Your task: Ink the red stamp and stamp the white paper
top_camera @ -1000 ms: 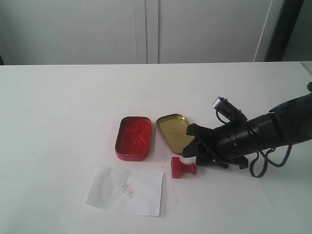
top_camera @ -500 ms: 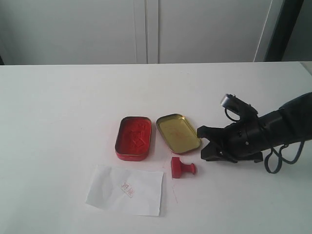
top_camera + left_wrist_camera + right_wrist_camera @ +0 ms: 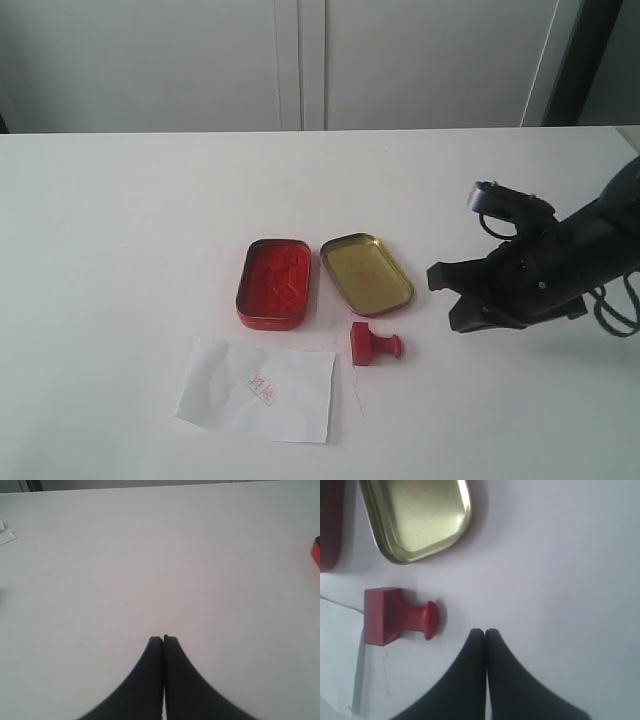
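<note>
The red stamp [image 3: 375, 345] lies on its side on the table, knob toward the right, just right of the white paper [image 3: 258, 390]. The paper carries a small red print [image 3: 262, 386]. My right gripper [image 3: 445, 298] hovers to the right of the stamp, apart from it. In the right wrist view its fingers meet at the tips, shut on nothing [image 3: 484, 630], with the stamp [image 3: 395, 616] a short way off and a corner of the paper [image 3: 340, 650] beyond. My left gripper [image 3: 163, 638] is shut over bare table and does not show in the exterior view.
The open red ink-pad tin [image 3: 275, 282] stands above the paper, with its gold-lined lid [image 3: 366, 273] beside it on the right. The lid [image 3: 417, 515] shows in the right wrist view too. A red edge [image 3: 316, 552] shows at the side of the left wrist view.
My right gripper has drawn back to the right, away from the stamp and the lid. The stamp, tin, lid and paper have not moved.
</note>
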